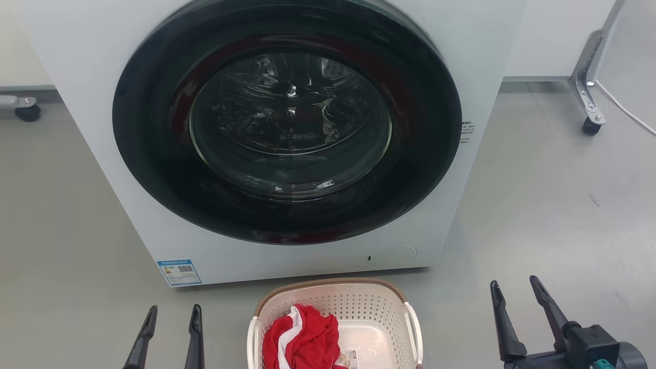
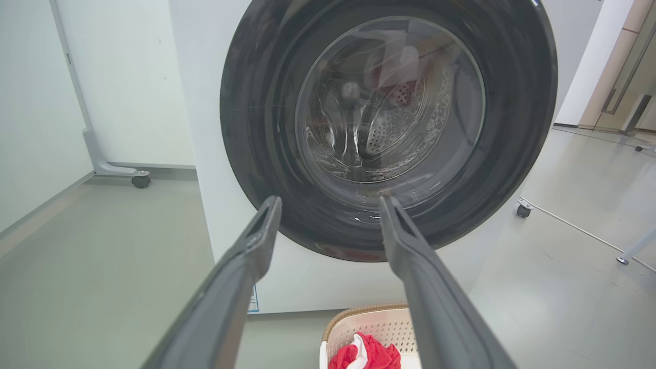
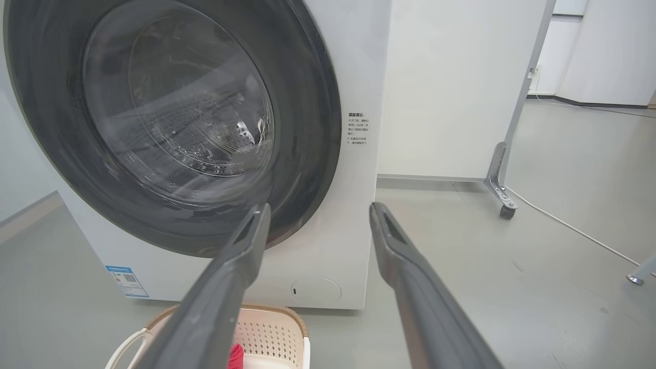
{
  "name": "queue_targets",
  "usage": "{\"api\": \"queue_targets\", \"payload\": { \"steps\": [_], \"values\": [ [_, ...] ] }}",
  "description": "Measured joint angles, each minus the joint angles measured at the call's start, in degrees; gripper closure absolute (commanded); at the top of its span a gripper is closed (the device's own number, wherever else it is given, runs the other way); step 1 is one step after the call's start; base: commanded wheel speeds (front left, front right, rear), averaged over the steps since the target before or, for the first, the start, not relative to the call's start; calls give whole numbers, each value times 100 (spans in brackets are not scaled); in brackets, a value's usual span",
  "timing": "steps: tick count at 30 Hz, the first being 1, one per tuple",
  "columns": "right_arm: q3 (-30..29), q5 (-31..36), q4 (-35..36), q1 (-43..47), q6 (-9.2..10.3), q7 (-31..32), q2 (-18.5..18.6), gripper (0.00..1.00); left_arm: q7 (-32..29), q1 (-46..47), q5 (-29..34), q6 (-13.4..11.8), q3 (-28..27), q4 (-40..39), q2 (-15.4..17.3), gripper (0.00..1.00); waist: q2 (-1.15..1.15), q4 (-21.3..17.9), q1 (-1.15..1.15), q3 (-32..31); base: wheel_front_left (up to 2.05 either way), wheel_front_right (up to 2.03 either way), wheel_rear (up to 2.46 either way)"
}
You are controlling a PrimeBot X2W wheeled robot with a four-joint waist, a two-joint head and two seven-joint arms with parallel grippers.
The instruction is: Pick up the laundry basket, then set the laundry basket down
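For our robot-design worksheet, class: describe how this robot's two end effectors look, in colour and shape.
The left end effector and right end effector each have two long, slim, dark grey fingers tapering to narrow tips. The right one's fingers join a black blocky mount, with a rounded grey wrist behind it.

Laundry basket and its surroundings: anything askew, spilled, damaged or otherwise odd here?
Nothing stands out. The laundry basket sits upright on the floor before the washing machine, a red-and-white cloth bundled inside, nothing spilled around it. The left gripper and right gripper are open, either side of it, touching nothing.
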State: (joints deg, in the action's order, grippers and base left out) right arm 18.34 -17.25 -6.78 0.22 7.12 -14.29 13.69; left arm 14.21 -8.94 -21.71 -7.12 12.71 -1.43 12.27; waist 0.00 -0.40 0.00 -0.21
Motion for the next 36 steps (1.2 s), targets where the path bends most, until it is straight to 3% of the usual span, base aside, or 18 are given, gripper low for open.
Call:
{"api": "queue_targets", "payload": {
  "steps": [24,25,36],
  "values": [
    [-307,267,214,158,1,119,-153,0,-463,-129,409,0,-212,-259,-299,0,0,7,0,-9,0,0,0],
    [-311,267,223,158,1,131,-153,100,-472,-131,434,0,-238,-259,-322,100,0,8,0,-10,0,0,0],
    [-402,23,-56,277,-73,218,-286,100,-564,-183,207,65,-297,63,-416,100,0,10,1,-6,0,0,0]
  ]
}}
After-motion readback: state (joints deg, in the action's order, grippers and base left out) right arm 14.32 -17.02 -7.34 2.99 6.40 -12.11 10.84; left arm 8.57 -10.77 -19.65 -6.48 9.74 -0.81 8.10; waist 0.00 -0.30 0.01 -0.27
